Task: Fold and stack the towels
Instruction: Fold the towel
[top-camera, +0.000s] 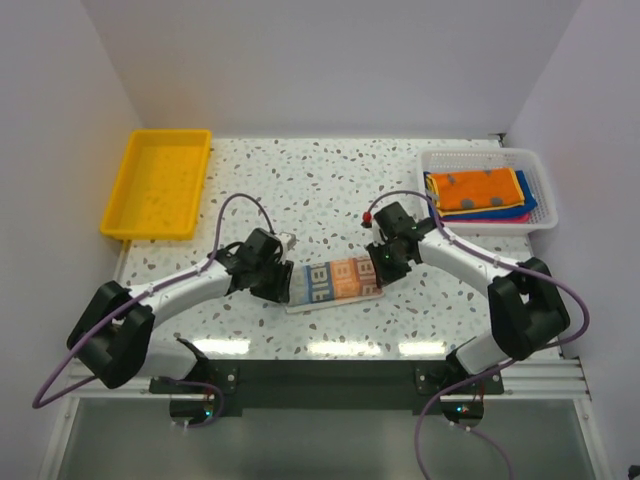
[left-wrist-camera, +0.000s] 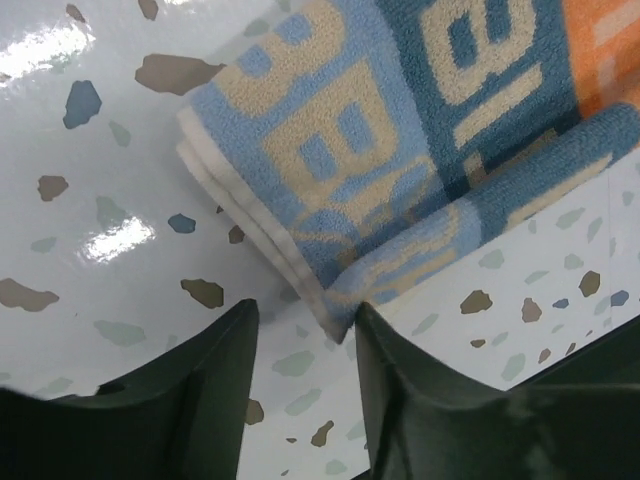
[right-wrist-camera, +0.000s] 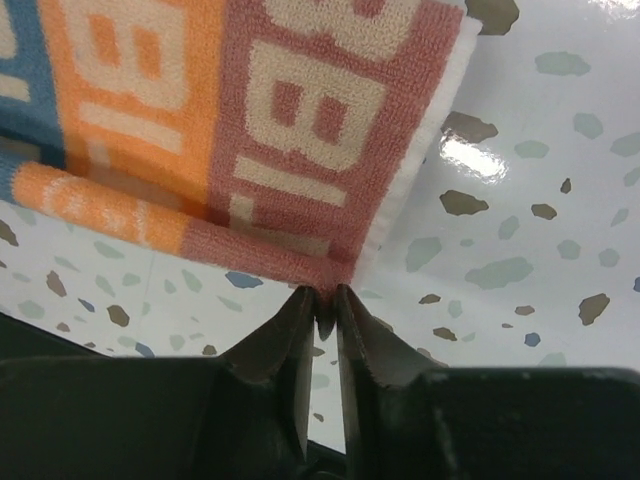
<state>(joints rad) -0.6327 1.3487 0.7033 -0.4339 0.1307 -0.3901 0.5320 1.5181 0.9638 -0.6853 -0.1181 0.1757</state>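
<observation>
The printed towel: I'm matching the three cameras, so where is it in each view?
Top external: printed towel lies mid-table, toward the near edge.
Left wrist: printed towel fills the upper right, blue corner pointing down.
Right wrist: printed towel fills the upper left, pink corner pointing down.
Shared landmark: the speckled tabletop under it.

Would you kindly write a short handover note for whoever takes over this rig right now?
Left gripper: open, at the printed towel's left end.
Right gripper: jaws nearly together at its right end; grip unclear.
The towel lies folded on the table; the other towels sit piled in the white basket.
Done: this fold. Left: the basket's towels, then stacking.
</observation>
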